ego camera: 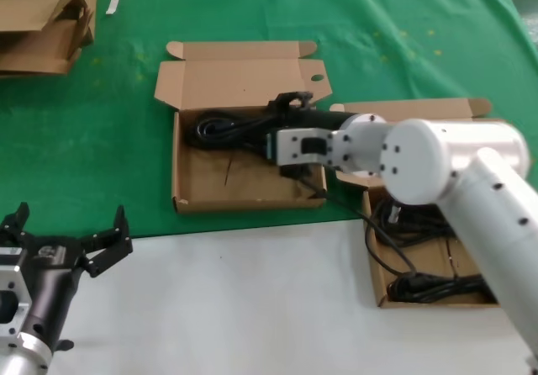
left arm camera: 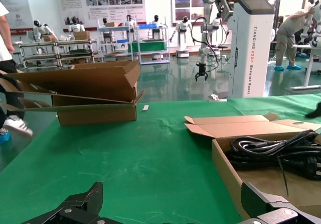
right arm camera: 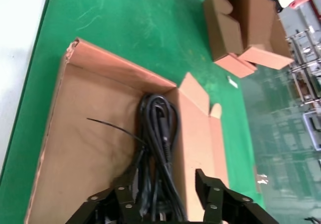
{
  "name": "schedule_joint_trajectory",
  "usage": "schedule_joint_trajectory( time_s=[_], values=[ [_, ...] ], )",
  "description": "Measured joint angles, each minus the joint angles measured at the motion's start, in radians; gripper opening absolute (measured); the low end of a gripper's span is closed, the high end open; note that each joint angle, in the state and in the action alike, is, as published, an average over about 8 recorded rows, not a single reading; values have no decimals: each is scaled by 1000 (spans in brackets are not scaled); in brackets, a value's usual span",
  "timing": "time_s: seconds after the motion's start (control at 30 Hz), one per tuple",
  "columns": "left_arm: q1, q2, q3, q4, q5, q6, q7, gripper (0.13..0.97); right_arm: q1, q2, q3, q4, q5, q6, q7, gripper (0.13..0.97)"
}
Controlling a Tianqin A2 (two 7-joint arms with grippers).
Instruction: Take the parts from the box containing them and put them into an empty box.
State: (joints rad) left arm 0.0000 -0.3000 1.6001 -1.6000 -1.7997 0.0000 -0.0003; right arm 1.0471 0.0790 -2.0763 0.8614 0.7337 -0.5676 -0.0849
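Two open boxes (ego camera: pixel 189 186) (ego camera: pixel 380 287) — each holding one cord bundle (ego camera: pixel 223 129) (ego camera: pixel 437 287).

black power cords (ego camera: pixel 220 128), brown cardboard box (ego camera: pixel 244 186) (plain), green table cover (ego camera: pixel 101 139)

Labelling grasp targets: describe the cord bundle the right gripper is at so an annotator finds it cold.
On the green cloth, find the middle cardboard box, the one with a round hole in its lid ear. The cord bundle lies along its far wall, between the fingers of the right gripper. The other cords lie in a separate box under the right arm.
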Motion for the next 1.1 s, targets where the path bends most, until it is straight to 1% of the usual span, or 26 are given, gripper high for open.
schedule_joint_trajectory(
  time_s=[0.07,0.2,0.4,0.47,0.5,0.6,0.77,0.8,1.07,1.1],
  values=[
    [0,0,0,0,0,0,0,966,-24,25,12,69,-8,-24,24,408],
    [0,0,0,0,0,0,0,966,-83,83,47,231,-18,-90,87,408],
    [0,0,0,0,0,0,0,966,-197,183,118,488,-4,-186,184,554],
    [0,0,0,0,0,0,0,966,-231,210,140,554,4,-205,206,603],
    [0,0,0,0,0,0,0,966,-245,221,149,580,7,-212,214,603],
    [0,0,0,0,0,0,0,966,-271,240,166,625,16,-222,229,672],
    [0,0,0,0,0,0,0,966,-294,243,176,636,42,-206,228,788],
    [0,0,0,0,0,0,0,966,-300,243,179,636,51,-199,227,788],
    [0,0,0,0,0,0,0,966,-370,241,206,646,146,-127,213,908],
    [0,0,0,0,0,0,0,966,-380,240,210,647,160,-117,211,908]
  ],
)
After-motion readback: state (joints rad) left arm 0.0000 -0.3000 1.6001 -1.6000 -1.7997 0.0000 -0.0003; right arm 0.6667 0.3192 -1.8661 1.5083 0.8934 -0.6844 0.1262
